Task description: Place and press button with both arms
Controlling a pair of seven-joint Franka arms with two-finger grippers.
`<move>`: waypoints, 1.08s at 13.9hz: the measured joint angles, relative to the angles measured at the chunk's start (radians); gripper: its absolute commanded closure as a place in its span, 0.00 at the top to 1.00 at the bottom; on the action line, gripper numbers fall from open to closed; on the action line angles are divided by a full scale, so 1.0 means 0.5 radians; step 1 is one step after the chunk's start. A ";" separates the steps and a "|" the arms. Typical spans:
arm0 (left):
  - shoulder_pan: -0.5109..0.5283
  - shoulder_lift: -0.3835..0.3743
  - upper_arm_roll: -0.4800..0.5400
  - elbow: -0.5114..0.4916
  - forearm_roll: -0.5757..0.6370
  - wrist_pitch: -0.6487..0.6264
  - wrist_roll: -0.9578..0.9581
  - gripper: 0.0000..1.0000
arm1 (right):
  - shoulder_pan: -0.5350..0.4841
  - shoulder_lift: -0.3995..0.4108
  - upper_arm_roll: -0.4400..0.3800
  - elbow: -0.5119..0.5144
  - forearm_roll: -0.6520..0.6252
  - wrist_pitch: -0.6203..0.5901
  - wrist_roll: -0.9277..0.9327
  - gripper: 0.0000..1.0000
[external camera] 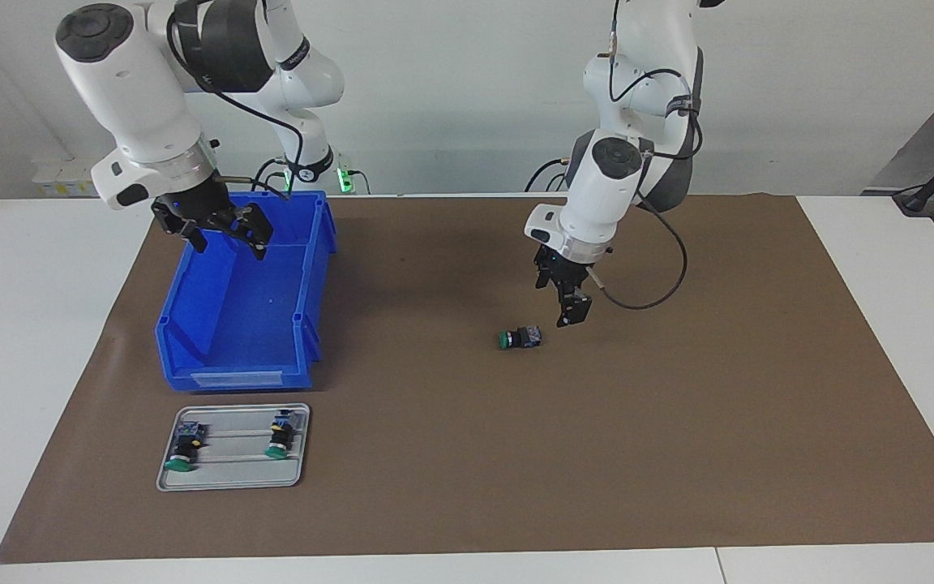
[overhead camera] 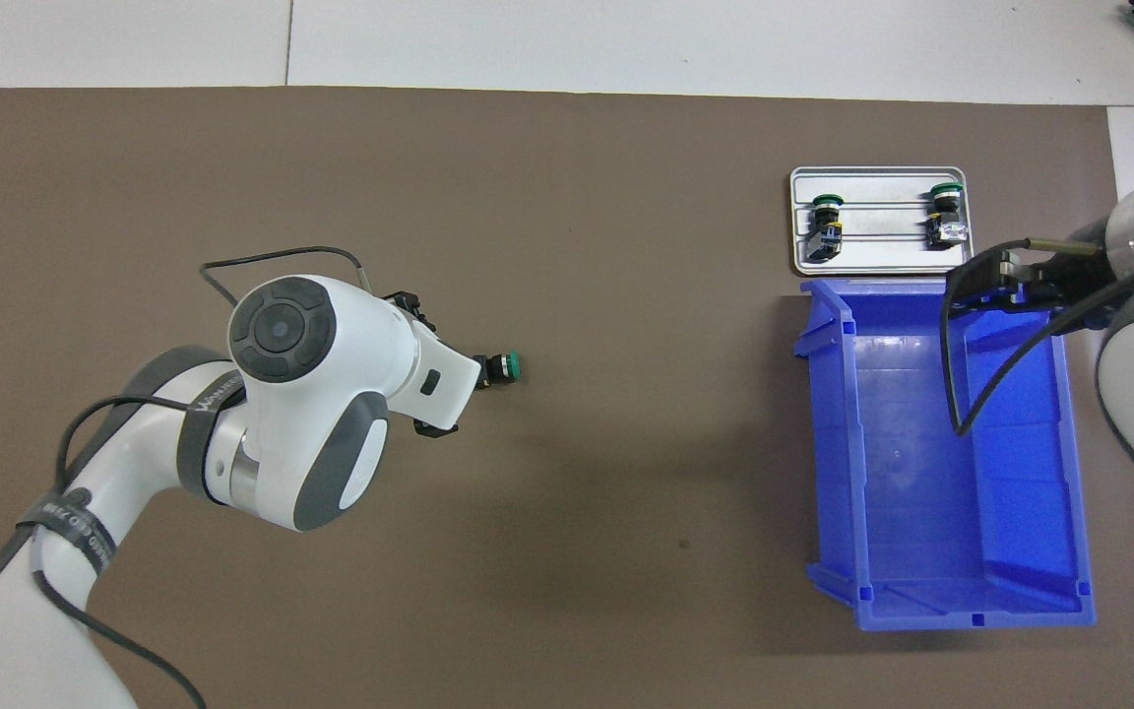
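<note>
Fingers spread on both grippers! Left gripper [external camera: 571,312] hangs empty just above the button [external camera: 520,337] lying mid-mat [external camera: 678,454]; right gripper [external camera: 216,231] hovers over the blue bin [external camera: 240,357].

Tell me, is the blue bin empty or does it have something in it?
Empty. The blue bin shows only its bare floor in both views; the right pincer hangs over it, holding nothing.

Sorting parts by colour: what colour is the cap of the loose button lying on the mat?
Green; the button shows its cap best in the overhead view.
</note>
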 measured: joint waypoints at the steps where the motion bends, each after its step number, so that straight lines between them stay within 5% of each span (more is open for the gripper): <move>1: -0.027 0.045 0.000 0.001 0.000 0.034 0.000 0.99 | -0.021 -0.002 -0.001 -0.011 -0.004 -0.001 -0.058 1.00; 15: -0.158 0.311 0.001 0.049 -0.017 0.292 -0.076 0.99 | -0.019 -0.119 0.010 -0.106 -0.084 -0.004 -0.085 1.00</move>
